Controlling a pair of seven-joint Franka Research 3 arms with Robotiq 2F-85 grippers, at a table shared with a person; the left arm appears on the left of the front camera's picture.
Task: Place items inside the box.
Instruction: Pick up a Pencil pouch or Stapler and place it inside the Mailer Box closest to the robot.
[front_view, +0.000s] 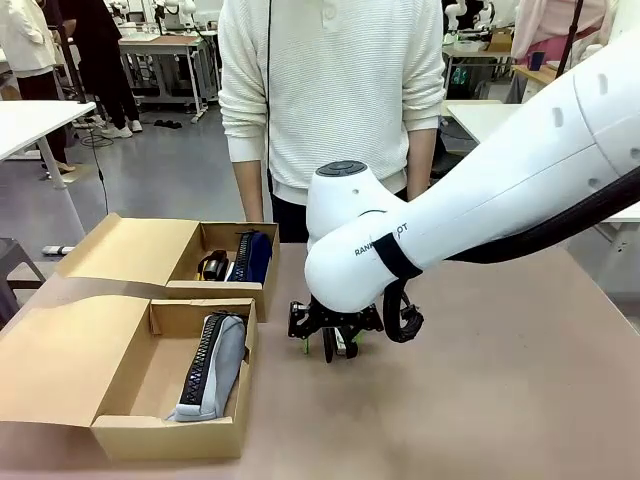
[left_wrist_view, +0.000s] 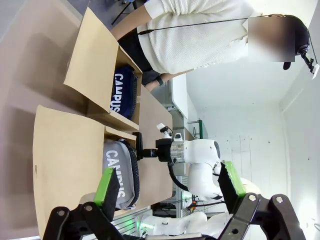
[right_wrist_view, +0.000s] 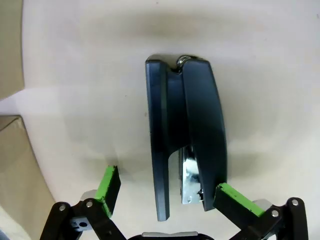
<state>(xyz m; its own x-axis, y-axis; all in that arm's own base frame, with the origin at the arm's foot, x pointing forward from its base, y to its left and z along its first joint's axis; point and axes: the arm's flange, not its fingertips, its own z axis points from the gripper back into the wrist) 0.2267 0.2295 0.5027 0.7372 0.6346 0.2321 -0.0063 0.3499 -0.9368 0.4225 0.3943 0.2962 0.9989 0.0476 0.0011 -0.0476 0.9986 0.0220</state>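
The black stapler (right_wrist_view: 187, 135) lies on its side on the bare table (right_wrist_view: 75, 65), not in a box yet. The right gripper (right_wrist_view: 172, 192) is low over it w/ jaws wide apart. One green pad stands clear of the base side. The other is just beside the top arm; if it touches, I cannot tell. Nothing is held. In the front view this gripper is near the table's middle, to the right of the near box (front_view: 165, 440), where the grey pencil case (front_view: 212, 365) lies. The navy pouch (front_view: 255, 255) lies in the far box (front_view: 215, 293). The left gripper (left_wrist_view: 169, 184) hangs high, fingers spread, empty.

Handling, as I judge: the stapler is stiff, metal + plastic, prob. rather heavy for its size. The shell looks smooth, so it can slip. The pads stand at the mouth end, where the metal magazine shows. Closing there presses the top arm to the base. The spring gives first, so the grip is soft at the beginning and a staple may fire. Most of the body is beyond the pads, toward the hinge, so it may swing down when lifted. A better hold is approx. at mid-length, pads flat on base and top arm, w/ firm squeeze. It is not fragile.
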